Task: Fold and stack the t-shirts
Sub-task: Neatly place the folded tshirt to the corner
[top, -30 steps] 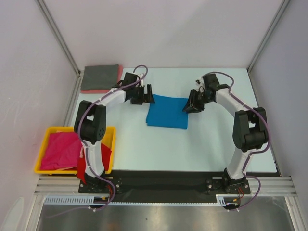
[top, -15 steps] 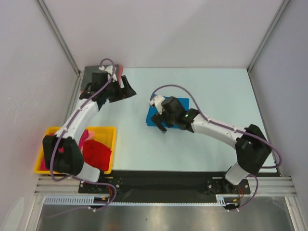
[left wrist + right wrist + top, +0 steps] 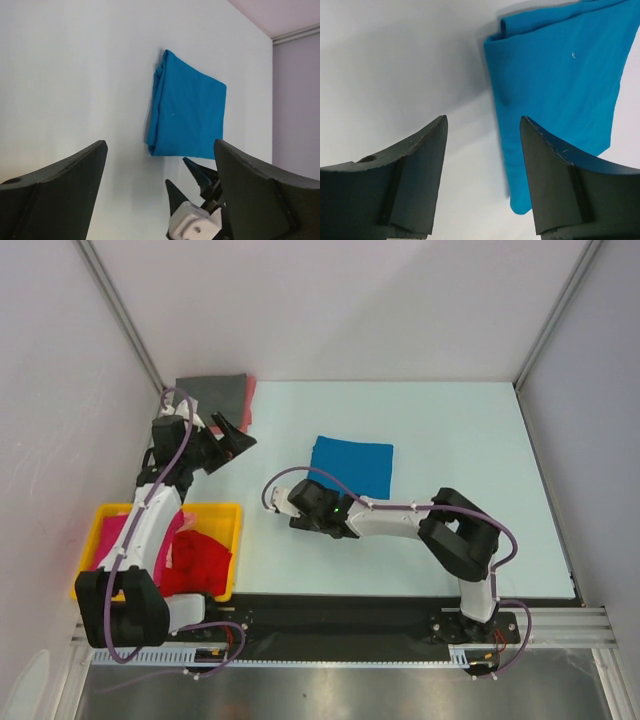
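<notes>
- Blue t-shirt (image 3: 351, 465) lies folded flat on table (image 3: 471, 489), nothing touching it.
- L gripper (image 3: 238, 435) & R gripper (image 3: 292, 512): jaws spread, empty.
- Next, prob.: pinch folded edge both sides, lift level onto grey t-shirt (image 3: 210, 397).

Left hand (image 3: 232, 433) and right hand (image 3: 296, 512) (empty) have left the blue t-shirt (image 3: 352, 466).

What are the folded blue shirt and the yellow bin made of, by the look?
Blue shirt: soft matte cloth, probably knit; rounded layered fold edges and faint creases show it. Yellow bin: likely rigid plastic, smooth finish; straight, even rim and uniform bright colour suggest it.
</notes>
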Motion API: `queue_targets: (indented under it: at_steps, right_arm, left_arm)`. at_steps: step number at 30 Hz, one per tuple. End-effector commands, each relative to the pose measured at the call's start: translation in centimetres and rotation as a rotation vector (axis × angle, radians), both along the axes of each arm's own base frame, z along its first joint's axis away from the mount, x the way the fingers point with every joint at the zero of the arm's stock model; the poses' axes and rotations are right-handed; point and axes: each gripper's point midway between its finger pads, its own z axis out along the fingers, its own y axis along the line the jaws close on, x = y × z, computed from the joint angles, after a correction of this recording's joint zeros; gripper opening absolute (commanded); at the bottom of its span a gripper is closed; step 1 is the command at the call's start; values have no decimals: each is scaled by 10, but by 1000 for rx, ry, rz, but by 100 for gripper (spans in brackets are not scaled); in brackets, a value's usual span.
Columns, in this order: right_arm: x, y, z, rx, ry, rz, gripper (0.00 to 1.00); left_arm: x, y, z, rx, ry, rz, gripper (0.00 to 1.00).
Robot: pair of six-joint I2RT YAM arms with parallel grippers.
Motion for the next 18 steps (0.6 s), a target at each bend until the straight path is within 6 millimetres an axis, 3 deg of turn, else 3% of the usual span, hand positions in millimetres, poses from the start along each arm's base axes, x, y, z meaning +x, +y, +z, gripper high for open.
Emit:
queue_targets:
  at_steps: [1, 6, 8, 9, 11, 13, 18]
  right_arm:
    - [17, 12, 16, 27, -97, -2, 64]
    - [22, 17, -9, -18, -90, 11, 65]
    - [26, 20, -12, -15, -89, 9, 62]
    - [27, 20, -19, -24, -80, 9, 50]
    - [33, 22, -21, -23, -83, -1, 45]
    - [39, 22, -22, -23, -90, -6, 46]
    - [56, 21, -14, 3, -104, -25, 44]
  left_arm:
    - [1, -10, 29, -73, -105, -35, 93]
    - [3, 2, 22, -79, -74, -5, 93]
    - [4, 7, 15, -96, -40, 5, 88]
    - [4, 12, 12, -103, -25, 14, 82]
    - [5, 13, 10, -116, -11, 12, 80]
    - [6, 16, 8, -126, -4, 20, 80]
    - [10, 14, -8, -150, 57, 6, 89]
